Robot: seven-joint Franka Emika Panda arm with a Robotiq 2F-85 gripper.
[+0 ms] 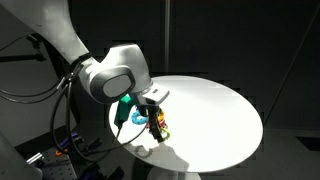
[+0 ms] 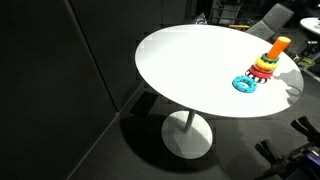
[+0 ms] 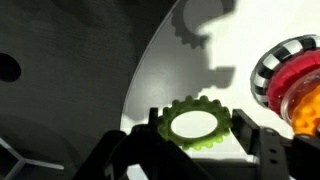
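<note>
In the wrist view my gripper (image 3: 197, 126) is shut on a light green gear-shaped ring (image 3: 195, 103), with one finger on each side of it. The ring hangs above the white round table (image 3: 180, 70) and casts a toothed shadow further off. A ring-stacker toy (image 3: 290, 75) with red, orange and striped rings stands just to the right. In an exterior view the gripper (image 1: 152, 118) hovers right next to the stacker (image 1: 160, 130) near the table's edge. In an exterior view the stacker (image 2: 268, 62) has an orange peg top and a cyan ring (image 2: 245, 84) lies beside it; the gripper is visible at the right edge there.
The white round table (image 1: 215, 110) stands on a single pedestal (image 2: 187, 130) over a dark floor. The table edge is close to the gripper. Cables and equipment lie at the robot's base (image 1: 60, 150). A chair (image 2: 275, 18) stands behind the table.
</note>
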